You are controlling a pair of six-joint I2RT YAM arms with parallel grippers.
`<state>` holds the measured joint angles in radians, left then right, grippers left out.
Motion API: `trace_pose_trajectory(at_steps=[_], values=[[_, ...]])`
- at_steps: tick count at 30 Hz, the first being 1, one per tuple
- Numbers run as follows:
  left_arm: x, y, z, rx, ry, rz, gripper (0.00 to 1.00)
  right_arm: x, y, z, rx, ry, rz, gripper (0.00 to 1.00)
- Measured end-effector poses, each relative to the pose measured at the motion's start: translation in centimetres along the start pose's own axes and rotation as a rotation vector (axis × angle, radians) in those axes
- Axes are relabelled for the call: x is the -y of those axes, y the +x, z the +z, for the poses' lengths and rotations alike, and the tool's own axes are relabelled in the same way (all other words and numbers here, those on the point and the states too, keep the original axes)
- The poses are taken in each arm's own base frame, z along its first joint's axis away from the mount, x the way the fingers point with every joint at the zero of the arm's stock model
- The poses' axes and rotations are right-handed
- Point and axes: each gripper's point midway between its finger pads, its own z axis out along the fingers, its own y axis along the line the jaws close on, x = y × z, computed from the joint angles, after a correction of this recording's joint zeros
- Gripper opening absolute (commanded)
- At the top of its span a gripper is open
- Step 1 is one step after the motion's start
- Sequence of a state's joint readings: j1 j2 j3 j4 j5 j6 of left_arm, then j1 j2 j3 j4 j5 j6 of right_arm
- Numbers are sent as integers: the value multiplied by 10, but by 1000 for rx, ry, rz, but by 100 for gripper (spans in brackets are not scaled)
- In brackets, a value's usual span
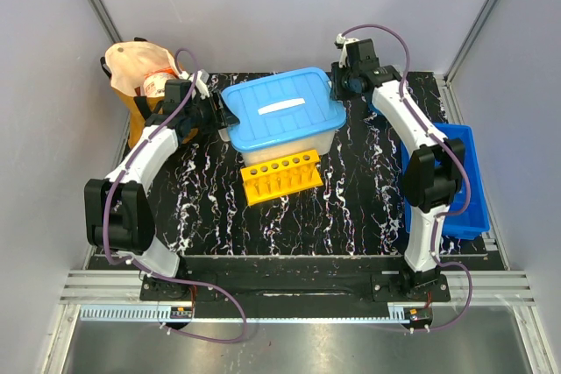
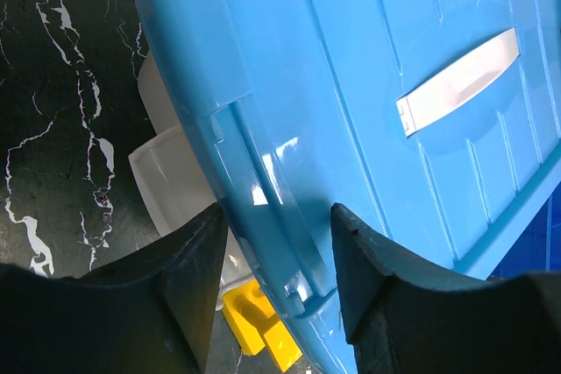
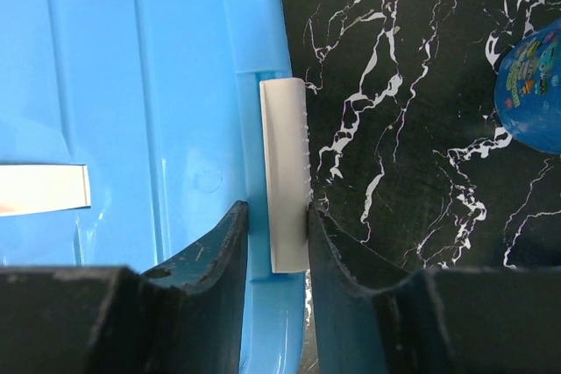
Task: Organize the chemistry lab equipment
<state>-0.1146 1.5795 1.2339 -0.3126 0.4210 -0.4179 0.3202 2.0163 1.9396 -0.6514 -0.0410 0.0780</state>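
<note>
Looking down from overhead, what is on the table? — Listener

I see a black mat with white marble veining. At its middle stands a clear plastic storage box, closed by a glossy blue lid with a white strip handle. A yellow plastic test-tube rack lies just in front of the box. Whatever is inside the box is hidden under the lid. A blue plastic bin sits at the mat's right edge. A brown cloth bag stands at the far left corner. — Operator

And your two pincers? — Listener

My left gripper is at the box's left end. It is about half spread and straddles the lid's rim; I cannot tell whether it presses on the rim. My right gripper is at the box's right end. Its dark fingers stand narrow around a white plastic latch on the lid's edge. One finger touches the latch and the other is just beside it, so I cannot tell whether the latch is truly pinched. On the mat past that latch, a rounded blue object with printed colours shows at the edge of the right wrist view. — Operator
</note>
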Motion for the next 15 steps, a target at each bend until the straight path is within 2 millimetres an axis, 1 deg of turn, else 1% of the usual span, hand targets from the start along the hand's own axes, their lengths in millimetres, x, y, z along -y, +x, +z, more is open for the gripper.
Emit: trace_pose_trajectory(at_steps=[2, 5, 11, 13, 15], values=[[0, 0, 0, 1, -1, 1, 54, 0, 0, 0, 4, 8, -13, 0], [0, 0, 0, 1, -2, 2, 57, 0, 0, -1, 9, 15, -27, 1], [3, 3, -1, -15, -8, 19, 70, 0, -1, -1, 13, 20, -37, 3], [2, 3, -3, -27, -25, 28, 79, 1, -1, -1, 13, 27, -37, 3], [1, 4, -6, -38, -44, 41, 92, 1, -1, -1, 15, 35, -40, 4]])
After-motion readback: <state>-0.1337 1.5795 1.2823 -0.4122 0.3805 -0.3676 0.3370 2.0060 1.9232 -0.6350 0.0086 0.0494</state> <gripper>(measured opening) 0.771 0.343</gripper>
